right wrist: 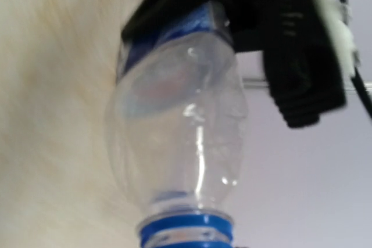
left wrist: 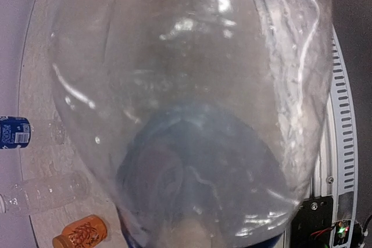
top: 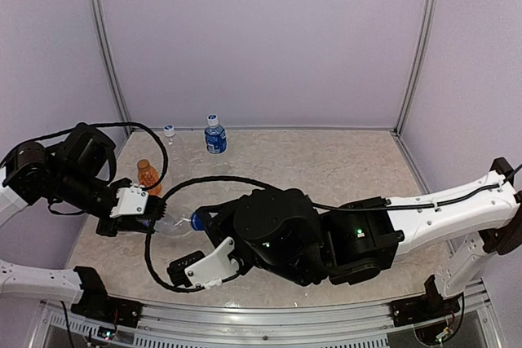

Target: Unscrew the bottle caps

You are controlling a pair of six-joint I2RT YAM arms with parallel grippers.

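Since the left wrist view is pretty much all clear plastic, the top view is the one to go by. The held bottle (top: 173, 223) lies on its side over the left-front part of the table (top: 342, 160), with its blue cap (top: 198, 219) pointing toward the right arm. The left hand (top: 151, 211) is closed on the bottle's other end. In the right wrist view its black fingers (right wrist: 302, 56) sit around the blue-labelled part, with the neck and a blue band at the bottom of the shot. The right hand (top: 205, 222) is right at the cap end. It looks like it's around the cap, but I honestly can't tell if it's gripping or loose. The other three stand upright further back on the left. The orange bottle (top: 147, 175) is just behind the left hand, the plain clear bottle (top: 173, 148) is near the back wall, and the blue-label bottle (top: 214, 138) is beside that one. All three have their caps on.
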